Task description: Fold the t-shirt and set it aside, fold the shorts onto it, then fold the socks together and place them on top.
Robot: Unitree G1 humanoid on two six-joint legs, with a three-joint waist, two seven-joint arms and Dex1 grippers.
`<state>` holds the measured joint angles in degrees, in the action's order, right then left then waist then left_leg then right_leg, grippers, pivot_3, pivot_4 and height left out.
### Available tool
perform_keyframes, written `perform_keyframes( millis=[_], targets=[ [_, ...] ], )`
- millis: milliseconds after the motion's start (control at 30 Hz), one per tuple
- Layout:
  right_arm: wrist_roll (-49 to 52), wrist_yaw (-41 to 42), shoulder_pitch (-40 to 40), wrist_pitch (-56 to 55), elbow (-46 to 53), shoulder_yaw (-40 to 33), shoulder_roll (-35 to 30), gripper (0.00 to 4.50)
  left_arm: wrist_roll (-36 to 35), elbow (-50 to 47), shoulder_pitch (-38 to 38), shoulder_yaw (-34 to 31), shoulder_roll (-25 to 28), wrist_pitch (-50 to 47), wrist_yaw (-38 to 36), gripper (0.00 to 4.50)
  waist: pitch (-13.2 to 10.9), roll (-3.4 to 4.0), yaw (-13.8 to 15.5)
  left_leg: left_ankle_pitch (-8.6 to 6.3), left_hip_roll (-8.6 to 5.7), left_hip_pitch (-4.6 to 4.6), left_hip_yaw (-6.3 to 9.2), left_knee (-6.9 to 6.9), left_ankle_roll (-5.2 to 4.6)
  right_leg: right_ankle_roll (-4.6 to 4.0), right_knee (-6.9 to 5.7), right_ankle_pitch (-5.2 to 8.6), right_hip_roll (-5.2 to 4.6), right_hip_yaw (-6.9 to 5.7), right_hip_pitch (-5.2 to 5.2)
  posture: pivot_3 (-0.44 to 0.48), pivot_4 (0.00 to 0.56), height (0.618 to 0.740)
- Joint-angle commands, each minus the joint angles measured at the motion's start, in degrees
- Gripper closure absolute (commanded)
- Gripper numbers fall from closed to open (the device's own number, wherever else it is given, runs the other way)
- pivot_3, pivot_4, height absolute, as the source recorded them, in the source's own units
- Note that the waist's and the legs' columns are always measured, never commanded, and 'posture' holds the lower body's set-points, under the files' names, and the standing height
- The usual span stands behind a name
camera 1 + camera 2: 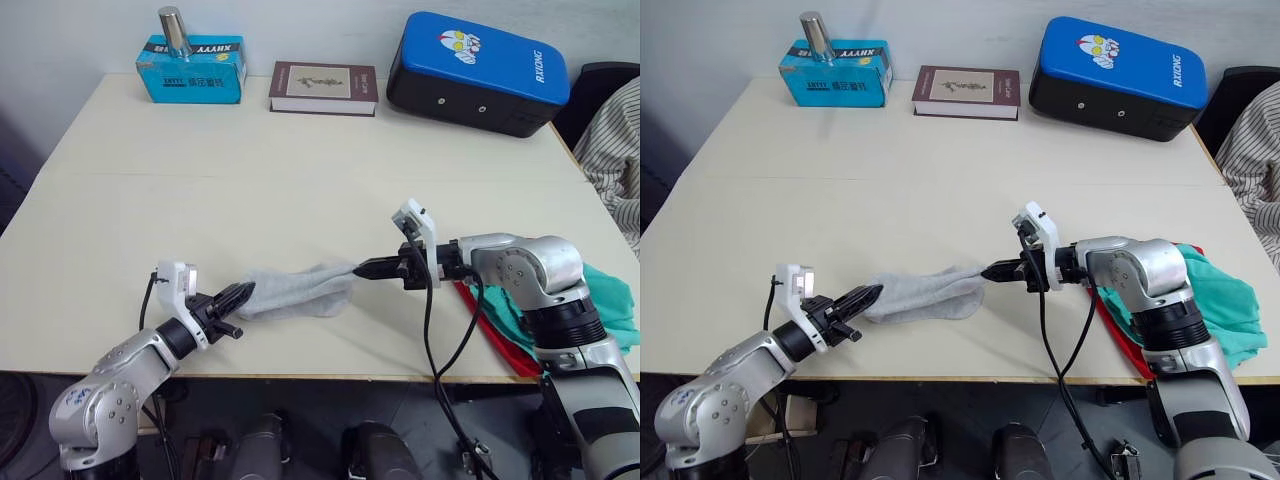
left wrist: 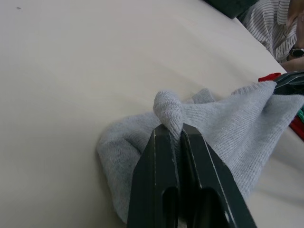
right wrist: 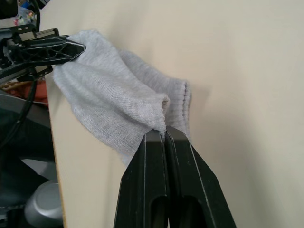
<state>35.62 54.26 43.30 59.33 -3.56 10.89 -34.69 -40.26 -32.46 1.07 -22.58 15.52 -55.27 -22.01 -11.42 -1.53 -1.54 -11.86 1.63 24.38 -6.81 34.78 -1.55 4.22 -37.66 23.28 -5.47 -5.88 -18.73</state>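
Grey socks [image 1: 298, 290] were stretched low over the front of the table [image 1: 250, 180], pinched at one end by the left gripper [image 1: 240, 295] and at the other by the right gripper [image 1: 372, 267]. Much of the shorts [image 1: 1210, 300] and t-shirt [image 1: 1127, 345] was hidden behind the right arm, at the table's right edge.

2 socks [image 1: 295, 290], 1 t-shirt [image 1: 492, 330], 1 shorts [image 1: 1215, 300], 1 book [image 1: 323, 87], 2 boxes [image 1: 192, 68]

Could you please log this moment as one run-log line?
stage: socks | left gripper: shut on socks | right gripper: shut on socks | shorts on t-shirt: table's right edge
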Motion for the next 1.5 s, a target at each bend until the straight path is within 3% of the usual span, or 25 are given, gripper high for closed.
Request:
perform_keyframes(
  millis=[33,200,600,1033,1367,1433,1467,1500],
  targets=[
    [-1.2,3.4,-0.4,-6.4,1.8,-0.7,0.6,4.50,-0.2,-3.3,2.4,0.5,-1.4,7.1,-0.8,4.47,0.0,0.00,0.0,-0.01,0.00,0.00,0.00,0.01,-0.01,0.00,0.02,0.00,0.00,0.00,0.00,0.000,0.150,0.740],
    [-0.6,6.2,-1.8,-12.2,3.9,-2.9,2.5,4.50,-0.6,-3.5,4.9,0.2,-2.3,13.3,-0.9,4.47,0.0,0.01,0.0,-0.03,0.01,0.02,0.00,0.00,-0.02,0.00,0.12,0.00,0.01,-0.02,0.03,0.000,0.150,0.740],
    [-17.4,2.0,-9.6,-36.1,-1.8,2.3,7.2,4.50,5.0,3.6,7.0,5.7,0.8,23.8,-4.0,4.47,0.0,0.03,0.0,-0.04,0.00,0.02,-0.04,-0.01,-0.02,0.00,0.20,0.00,0.00,-0.01,0.05,0.000,0.150,0.740],
    [-18.9,5.6,-10.0,-40.2,-2.8,0.7,7.1,4.50,5.6,4.5,7.9,8.7,1.2,28.3,-5.1,4.47,0.0,0.04,0.0,-0.04,0.02,0.01,-0.02,-0.04,-0.02,0.00,0.21,0.00,0.00,-0.03,0.06,0.000,0.150,0.740],
    [-21.3,1.9,-12.0,-42.4,-5.2,-0.1,8.9,4.50,3.7,5.9,9.4,9.3,0.7,28.4,-5.5,4.47,0.0,0.05,0.0,-0.04,0.02,0.01,-0.02,-0.05,-0.02,0.00,0.22,0.00,0.00,-0.03,0.06,0.000,0.150,0.740],
    [-20.3,2.5,-12.4,-42.7,-4.1,-0.9,8.8,4.10,3.3,5.5,9.8,8.9,0.8,28.5,-5.4,4.50,0.0,0.06,0.0,-0.04,0.02,0.01,-0.02,-0.05,-0.02,0.00,0.22,0.00,0.00,-0.03,0.06,0.000,0.150,0.740],
    [-20.0,2.7,-12.6,-42.8,-3.5,-1.3,8.6,3.89,3.1,5.1,9.8,8.5,0.9,28.5,-4.9,3.95,0.0,0.06,0.0,-0.04,0.02,0.01,-0.02,-0.05,-0.02,0.00,0.22,0.00,0.00,-0.03,0.06,0.000,0.150,0.740],
    [-19.8,2.8,-12.8,-42.9,-3.1,-1.6,8.5,3.60,2.9,4.9,9.9,8.2,0.9,28.5,-4.5,3.72,0.0,0.06,0.0,-0.04,0.02,0.01,-0.02,-0.06,-0.03,0.00,0.22,0.00,0.00,-0.03,0.06,0.000,0.150,0.740]
  ],
)
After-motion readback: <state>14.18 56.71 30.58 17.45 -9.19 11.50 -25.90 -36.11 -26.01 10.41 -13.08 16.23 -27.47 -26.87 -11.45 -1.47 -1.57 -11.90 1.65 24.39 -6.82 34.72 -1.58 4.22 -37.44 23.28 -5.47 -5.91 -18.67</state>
